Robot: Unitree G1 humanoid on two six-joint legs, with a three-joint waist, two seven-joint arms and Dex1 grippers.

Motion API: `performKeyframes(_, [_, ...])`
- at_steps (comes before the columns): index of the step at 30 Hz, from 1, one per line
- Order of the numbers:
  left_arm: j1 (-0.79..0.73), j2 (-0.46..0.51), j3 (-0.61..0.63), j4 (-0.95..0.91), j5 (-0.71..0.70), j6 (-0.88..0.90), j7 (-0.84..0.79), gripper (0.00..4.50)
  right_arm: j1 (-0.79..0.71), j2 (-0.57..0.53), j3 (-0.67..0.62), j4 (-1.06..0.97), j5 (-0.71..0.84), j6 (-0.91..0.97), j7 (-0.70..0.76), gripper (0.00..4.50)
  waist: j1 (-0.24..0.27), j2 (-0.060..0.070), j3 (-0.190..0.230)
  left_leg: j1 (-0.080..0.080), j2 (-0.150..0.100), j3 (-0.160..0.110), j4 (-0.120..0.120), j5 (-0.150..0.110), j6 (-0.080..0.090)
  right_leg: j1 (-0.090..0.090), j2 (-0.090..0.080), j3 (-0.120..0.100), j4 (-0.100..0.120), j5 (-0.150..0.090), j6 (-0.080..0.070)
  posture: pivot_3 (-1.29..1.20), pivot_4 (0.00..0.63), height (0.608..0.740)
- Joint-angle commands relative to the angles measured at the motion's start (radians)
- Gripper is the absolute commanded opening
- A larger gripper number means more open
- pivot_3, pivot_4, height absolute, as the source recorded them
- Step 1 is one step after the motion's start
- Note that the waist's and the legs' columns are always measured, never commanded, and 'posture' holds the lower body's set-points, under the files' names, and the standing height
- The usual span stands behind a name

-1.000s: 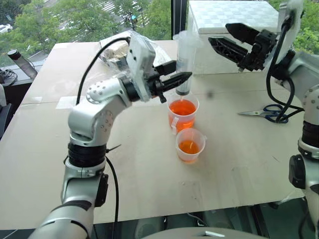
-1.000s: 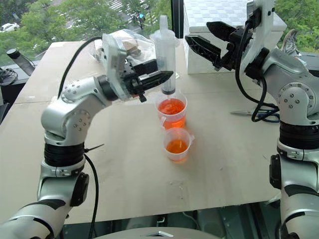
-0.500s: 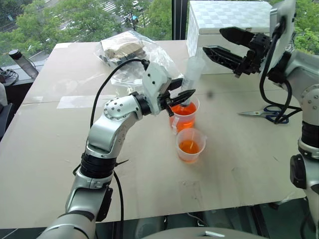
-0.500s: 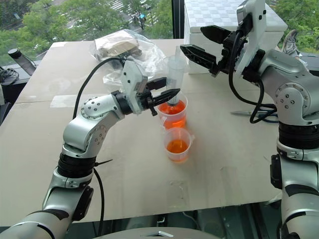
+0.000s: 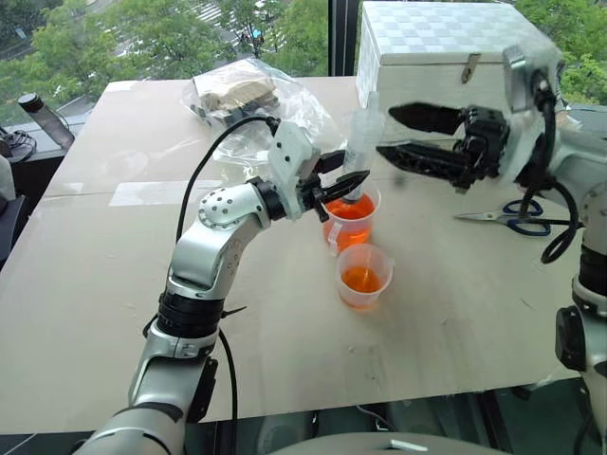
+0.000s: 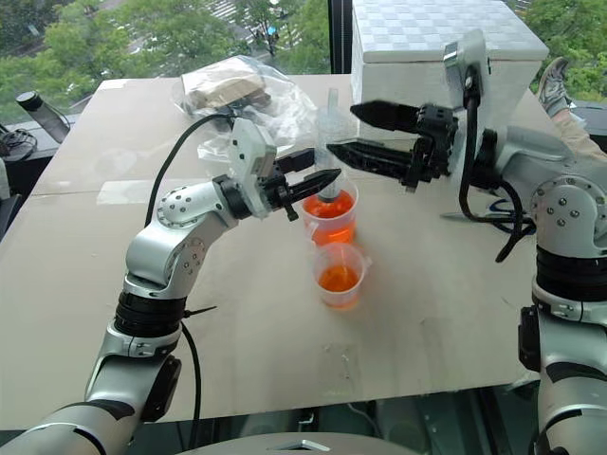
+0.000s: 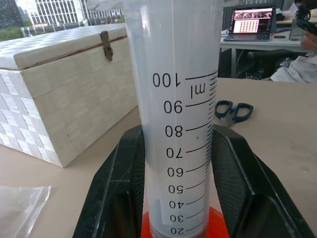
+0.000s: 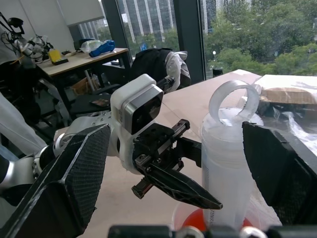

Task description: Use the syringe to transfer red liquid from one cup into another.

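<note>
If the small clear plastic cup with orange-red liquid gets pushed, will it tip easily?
Probably it slides or tips easily: the small clear plastic cup looks thin, light, and narrower at its base. It is only partly filled with orange-red liquid, so a bump could spill it on the table.

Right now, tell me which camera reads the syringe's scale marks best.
The left wrist view: the syringe stands close between the left hand fingers, numbers legible. The right wrist view shows its plunger ring and barrel top; the eye views show it small over the taller cup.

The syringe (image 5: 361, 152) is standing at frame centre with its tip in the taller cup (image 5: 350, 220), the shorter cup (image 5: 362, 276) sitting just below it. A box (image 5: 427, 57) is occupying the upper right, a bag (image 5: 247, 104) the upper left, and scissors (image 5: 507, 212) are lying at right on the table (image 5: 95, 284).
</note>
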Motion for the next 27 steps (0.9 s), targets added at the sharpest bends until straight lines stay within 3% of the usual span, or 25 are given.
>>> performKeyframes(1, [0.001, 0.004, 0.017, -0.014, -0.016, -0.015, -0.017, 1.37, -0.030, 0.033, 0.010, -0.024, -0.004, -0.013, -0.029, 4.50, -0.003, 0.000, 0.000, 0.000, 0.000, 0.000, 0.000, 0.000, 0.000, 0.000, 0.000, 0.000, 0.000, 0.000, 0.000, 0.00, 0.150, 0.740])
performKeyframes(11, [0.010, 0.008, 0.006, -0.012, -0.007, -0.017, -0.040, 1.37, -0.069, 0.070, 0.046, 0.016, -0.036, -0.010, -0.033, 4.50, 0.001, 0.000, 0.000, 0.000, 0.000, 0.000, 0.000, 0.000, 0.000, 0.000, 0.000, 0.000, 0.000, 0.000, 0.000, 0.00, 0.150, 0.740])
performKeyframes(14, [0.010, 0.006, 0.003, -0.009, -0.003, -0.023, -0.046, 1.37, -0.084, 0.081, 0.072, 0.053, -0.081, -0.019, -0.044, 3.34, 0.000, 0.000, 0.000, 0.000, 0.000, 0.000, 0.000, 0.000, 0.000, 0.000, 0.000, 0.000, 0.000, 0.000, 0.000, 0.00, 0.150, 0.740])
performKeyframes(17, [0.010, 0.005, 0.004, -0.001, 0.001, -0.028, -0.050, 1.37, -0.090, 0.088, 0.075, 0.070, -0.099, -0.023, -0.030, 1.95, 0.000, 0.000, 0.000, 0.000, 0.000, 0.000, 0.000, 0.000, 0.000, 0.000, 0.000, 0.000, 0.000, 0.000, 0.000, 0.00, 0.150, 0.740])
performKeyframes(18, [0.010, 0.005, 0.005, 0.004, 0.002, -0.030, -0.052, 1.37, -0.091, 0.089, 0.075, 0.075, -0.104, -0.021, -0.029, 1.18, 0.000, 0.000, 0.000, 0.000, 0.000, 0.000, 0.000, 0.000, 0.000, 0.000, 0.000, 0.000, 0.000, 0.000, 0.000, 0.00, 0.150, 0.740])
performKeyframes(21, [0.011, -0.003, 0.012, 0.018, -0.016, -0.018, -0.062, 1.37, -0.090, 0.087, 0.086, 0.085, -0.134, -0.028, -0.019, 0.01, 0.000, 0.000, 0.000, 0.000, 0.000, 0.000, 0.000, 0.000, 0.000, 0.000, 0.000, 0.000, 0.000, 0.000, 0.000, 0.00, 0.150, 0.740])
performKeyframes(27, [0.042, 0.031, -0.022, 0.047, 0.033, -0.086, -0.124, 1.37, -0.079, 0.095, 0.107, 0.094, -0.214, -0.069, -0.037, 0.01, -0.001, 0.000, 0.000, 0.000, 0.000, 0.000, 0.000, 0.000, 0.000, -0.001, 0.000, 0.000, 0.000, 0.000, 0.000, 0.00, 0.150, 0.740])
